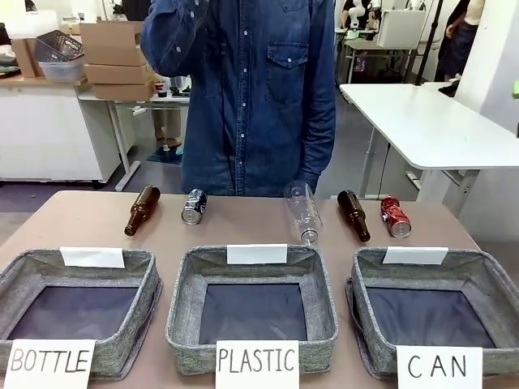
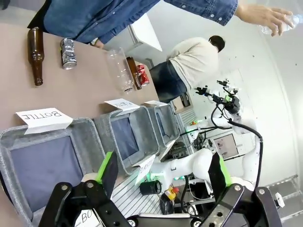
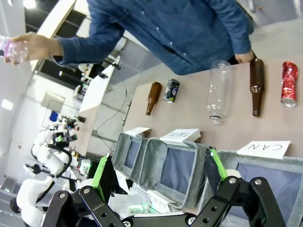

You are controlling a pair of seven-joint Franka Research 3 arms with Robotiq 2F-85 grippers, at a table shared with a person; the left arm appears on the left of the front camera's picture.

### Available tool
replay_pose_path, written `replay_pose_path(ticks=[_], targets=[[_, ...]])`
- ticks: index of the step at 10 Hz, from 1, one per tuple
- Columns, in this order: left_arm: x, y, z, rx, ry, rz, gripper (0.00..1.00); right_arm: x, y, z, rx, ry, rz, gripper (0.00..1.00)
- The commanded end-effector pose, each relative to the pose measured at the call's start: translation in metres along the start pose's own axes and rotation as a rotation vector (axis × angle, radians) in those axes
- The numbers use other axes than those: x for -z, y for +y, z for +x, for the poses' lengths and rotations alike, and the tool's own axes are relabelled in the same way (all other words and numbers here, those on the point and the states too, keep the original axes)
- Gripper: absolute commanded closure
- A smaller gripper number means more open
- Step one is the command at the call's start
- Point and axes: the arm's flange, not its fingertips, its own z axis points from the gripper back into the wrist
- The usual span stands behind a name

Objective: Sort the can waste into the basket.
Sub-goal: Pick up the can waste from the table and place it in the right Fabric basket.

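Observation:
A black-and-silver can (image 1: 194, 206) (image 2: 68, 53) (image 3: 171, 90) lies on its side at the far left-centre of the table. A red can (image 1: 395, 216) (image 2: 142, 74) (image 3: 288, 83) with a silver top lies at the far right. The grey basket signed "CAN" (image 1: 486, 285) (image 3: 246, 163) stands at the near right, holding nothing. My left gripper (image 2: 163, 172) hangs open above the "BOTTLE" basket (image 2: 85, 130). My right gripper (image 3: 158, 171) hangs open above the baskets, with nothing between its fingers.
Two brown glass bottles (image 1: 142, 210) (image 1: 353, 215) and a clear plastic bottle (image 1: 302, 212) lie beside the cans. Baskets signed "BOTTLE" (image 1: 24, 271) and "PLASTIC" (image 1: 182, 288) stand left and centre. A person in a denim shirt (image 1: 251, 89) stands at the far edge, holding a plastic bottle (image 3: 9, 47) up.

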Motion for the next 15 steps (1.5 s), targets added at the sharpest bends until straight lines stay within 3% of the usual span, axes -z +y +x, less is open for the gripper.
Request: replay_pose_path(ticks=[1,6,9,11,13,15], targets=[[0.008,0.000,-0.002,0.022,0.007,-0.001,0.00,0.001,0.000,0.003,-0.024,-0.008,0.027,0.00],[0.019,-0.001,0.006,0.009,0.045,0.007,0.00,0.001,0.000,0.003,-0.024,-0.008,0.027,0.00],[0.037,-0.007,0.026,-0.010,0.143,0.076,0.00,0.001,0.000,0.003,-0.024,-0.008,0.027,0.00],[0.090,-0.012,0.064,-0.052,0.281,0.225,0.00,0.001,0.000,0.003,-0.024,-0.008,0.027,0.00],[0.147,-0.018,0.096,-0.073,0.353,0.399,0.00,0.001,0.000,0.003,-0.024,-0.008,0.027,0.00],[0.224,-0.017,0.118,-0.093,0.329,0.707,0.00,0.001,0.000,0.003,-0.024,-0.008,0.027,0.00]])
